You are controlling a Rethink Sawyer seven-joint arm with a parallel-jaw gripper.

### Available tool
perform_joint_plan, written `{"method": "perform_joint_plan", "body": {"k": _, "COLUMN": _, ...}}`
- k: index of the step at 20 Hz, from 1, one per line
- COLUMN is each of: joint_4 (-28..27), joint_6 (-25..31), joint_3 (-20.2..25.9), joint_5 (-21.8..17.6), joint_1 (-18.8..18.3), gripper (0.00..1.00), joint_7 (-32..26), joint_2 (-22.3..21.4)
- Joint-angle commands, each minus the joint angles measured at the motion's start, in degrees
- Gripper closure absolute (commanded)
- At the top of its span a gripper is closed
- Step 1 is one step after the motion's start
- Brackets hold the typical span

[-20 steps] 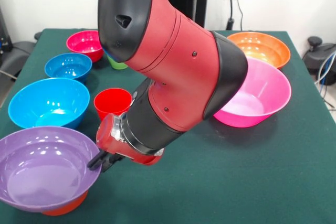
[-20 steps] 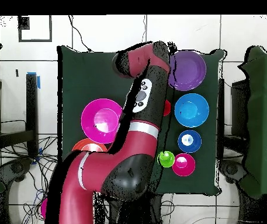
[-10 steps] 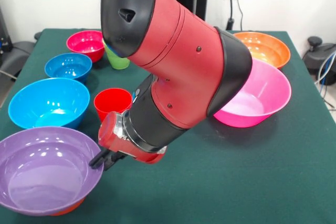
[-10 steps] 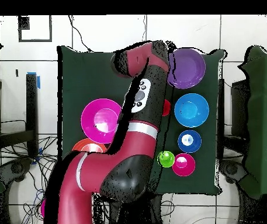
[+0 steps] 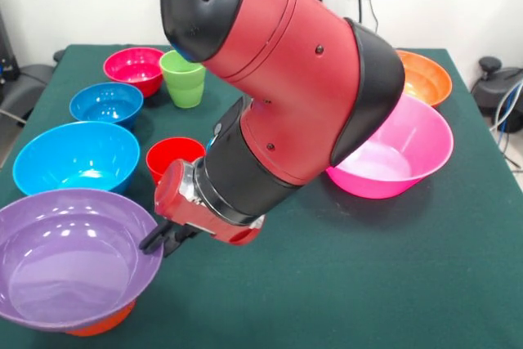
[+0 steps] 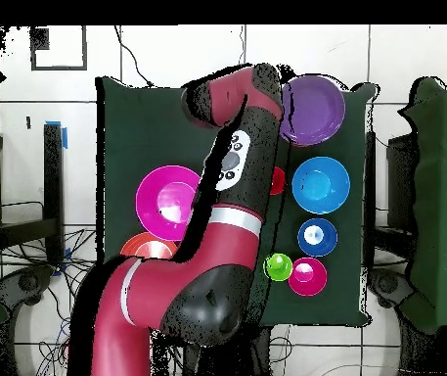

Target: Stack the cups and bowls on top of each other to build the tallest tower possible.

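My gripper is shut on the right rim of the purple bowl at the table's near left corner. That bowl hangs tilted over an orange bowl, of which only a sliver shows, and these two make the only tower. Just behind the gripper stands the red cup. The green cup stands upright farther back. From overhead, the purple bowl lies beside my arm's tip, and the gripper itself is hidden under the arm.
Down the left side stand a large light blue bowl, a small blue bowl and a small magenta bowl. A huge hot-pink bowl and another orange bowl stand right of my arm.
My arm has swung toward the right, uncovering the green cup. The purple bowl has risen slightly with the gripper and shifted a little toward the table's edge.
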Motion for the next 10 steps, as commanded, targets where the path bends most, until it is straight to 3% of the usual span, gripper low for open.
{"method": "perform_joint_plan", "body": {"k": 1, "joint_4": 5.8, "joint_6": 1.2, "joint_3": 6.5, "joint_5": 0.4, "joint_1": 1.3, "gripper": 1.00, "joint_7": -8.0, "joint_2": -2.0}}
{"method": "perform_joint_plan", "body": {"k": 10, "joint_4": 6.5, "joint_6": 0.9, "joint_3": 6.3, "joint_5": -0.2, "joint_1": 1.5, "gripper": 1.00, "joint_7": -7.8, "joint_2": -2.2}}
